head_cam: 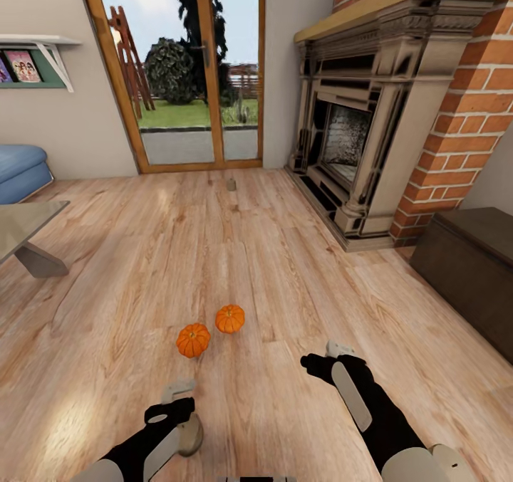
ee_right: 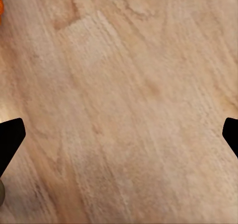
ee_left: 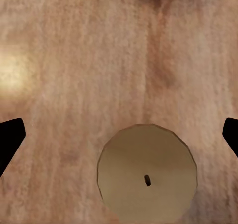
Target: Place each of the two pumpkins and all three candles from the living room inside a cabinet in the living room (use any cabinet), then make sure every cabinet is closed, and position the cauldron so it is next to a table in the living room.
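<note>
pumpkins lie on the wooden floor [head_cam: 299,268] in front of the robot: one pumpkin [head_cam: 193,339] nearer to the left arm, the other pumpkin [head_cam: 230,318] just beside it, apart from it by a small gap. a pale round candle [ee_left: 147,173] with a dark wick stands on the floor under the left gripper [ee_left: 119,139], whose fingertips [ee_left: 10,137] show wide apart at both edges of its wrist view. the right gripper [ee_right: 119,139] is spread the same way, over bare boards, with nothing between the fingers. the dark-brown cabinet [head_cam: 470,268] stands at the right, near the brick fireplace [head_cam: 370,133], well apart from the pumpkins. another small object [head_cam: 231,182] sits far off by the glass door; it is too small to name.

the candle is probably light and stiff, with a smooth side that may slip, so the fingers should close across its round wall, low and level. the pumpkins look rigid and ribbed; a hold across the middle, below the stem, seems the safest, because a round body can roll away when it is touched on one side only.
</note>
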